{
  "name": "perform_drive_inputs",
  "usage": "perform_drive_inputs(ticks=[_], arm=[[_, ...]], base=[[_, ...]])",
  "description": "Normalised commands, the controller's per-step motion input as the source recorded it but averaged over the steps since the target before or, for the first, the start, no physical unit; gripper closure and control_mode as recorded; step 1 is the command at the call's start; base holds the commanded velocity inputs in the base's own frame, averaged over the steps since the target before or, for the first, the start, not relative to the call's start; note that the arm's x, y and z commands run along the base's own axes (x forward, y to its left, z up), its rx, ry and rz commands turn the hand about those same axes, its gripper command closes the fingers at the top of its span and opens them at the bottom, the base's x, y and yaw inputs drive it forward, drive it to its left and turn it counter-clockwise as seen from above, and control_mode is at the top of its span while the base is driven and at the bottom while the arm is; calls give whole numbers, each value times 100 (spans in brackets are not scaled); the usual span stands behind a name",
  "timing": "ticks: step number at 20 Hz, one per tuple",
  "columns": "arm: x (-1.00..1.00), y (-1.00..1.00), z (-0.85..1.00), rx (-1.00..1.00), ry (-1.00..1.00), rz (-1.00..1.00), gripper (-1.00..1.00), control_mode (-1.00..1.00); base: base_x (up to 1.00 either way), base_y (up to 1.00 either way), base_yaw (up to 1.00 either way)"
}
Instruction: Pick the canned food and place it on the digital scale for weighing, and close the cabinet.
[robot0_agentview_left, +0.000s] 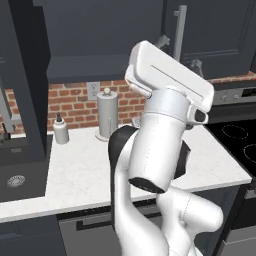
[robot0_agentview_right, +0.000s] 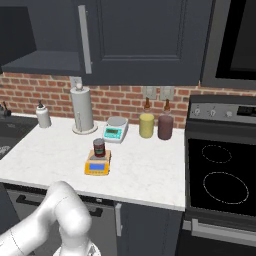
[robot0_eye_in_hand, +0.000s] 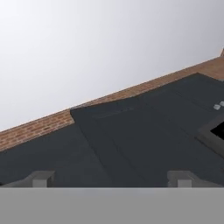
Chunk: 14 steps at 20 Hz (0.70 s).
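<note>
a red brick wall (robot0_agentview_right: 120, 97) runs behind a white marble counter (robot0_agentview_right: 145, 175) — a black stove top (robot0_agentview_right: 222, 175) stands at its right end, a dark sink (robot0_agentview_left: 17, 177) at its left. three wall sockets (robot0_agentview_right: 157, 92) sit on the brick; the light is even and soft.

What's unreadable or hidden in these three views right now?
- Left base view: the robot's arm covers the counter middle, so the canned food and digital scale are hidden there.
- Right base view: both scales' displays are too small to read; the open cabinet interior is cut off by the top-left edge.
- Hand view: the open gripper faces dark cabinet panels; nothing shows how near it is.
</note>
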Motion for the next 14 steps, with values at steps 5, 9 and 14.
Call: perform_drive_inputs(ticks=[5,9,14], arm=[[-68,99,0,-18,3,3,-100,-100],[-63,100,-6,-32,18,0,-100,-100],[-52,100,-35,-34,20,0,-100,-100]], base=[[0,0,0],[0,0,0],[0,0,0]])
